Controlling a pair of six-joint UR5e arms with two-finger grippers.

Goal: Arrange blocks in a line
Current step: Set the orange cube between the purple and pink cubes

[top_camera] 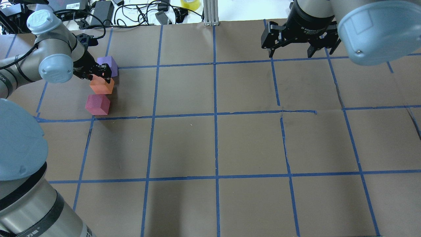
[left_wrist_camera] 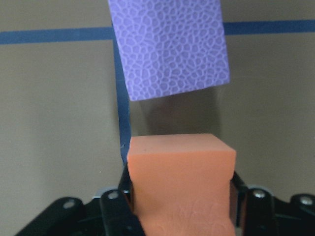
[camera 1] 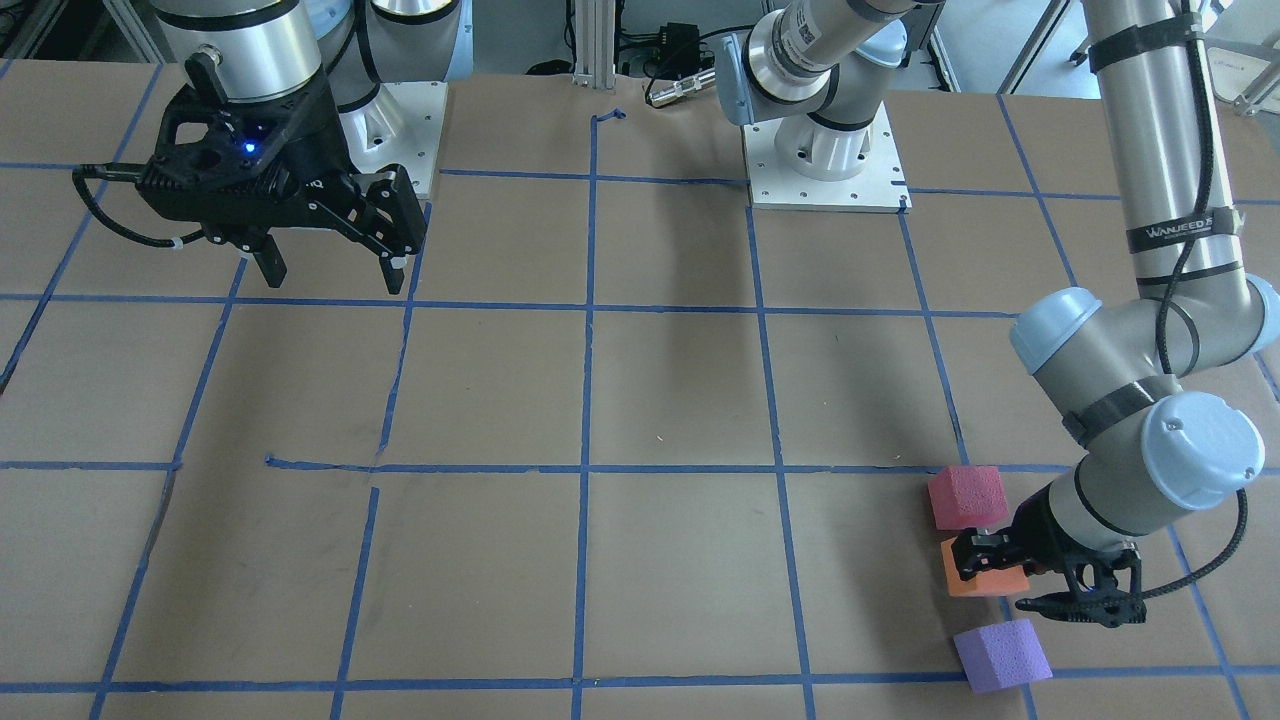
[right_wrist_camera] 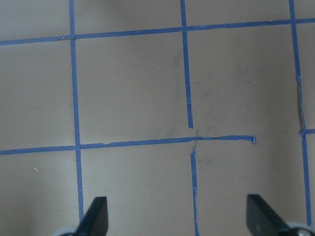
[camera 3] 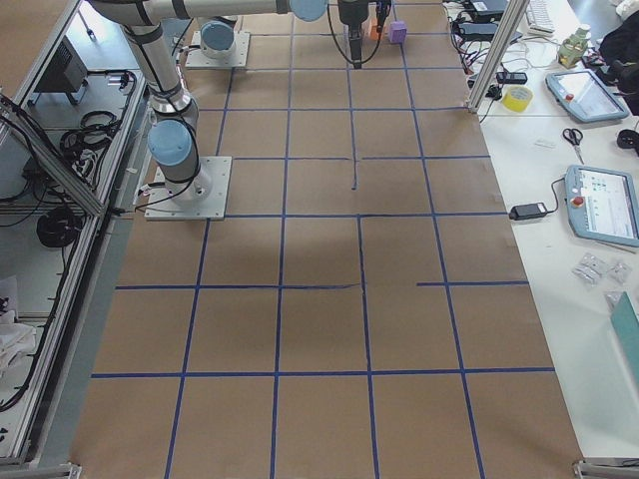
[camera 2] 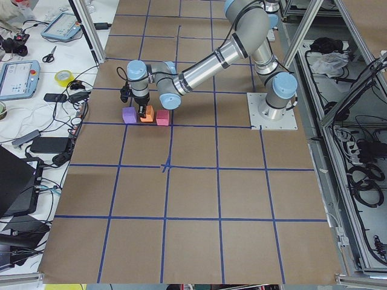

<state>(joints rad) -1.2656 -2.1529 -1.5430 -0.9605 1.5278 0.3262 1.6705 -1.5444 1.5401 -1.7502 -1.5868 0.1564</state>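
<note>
Left wrist view shows left pincer [left_wrist_camera: 179, 206] clamping orange block [left_wrist_camera: 181, 187].

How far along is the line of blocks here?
Nearly done. The pinkish-red cube, orange cube and purple cube already sit in a rough row. The left hand is closed on the orange cube, placing it in the middle. Left: release and withdraw. The right hand hangs open, empty.
</note>
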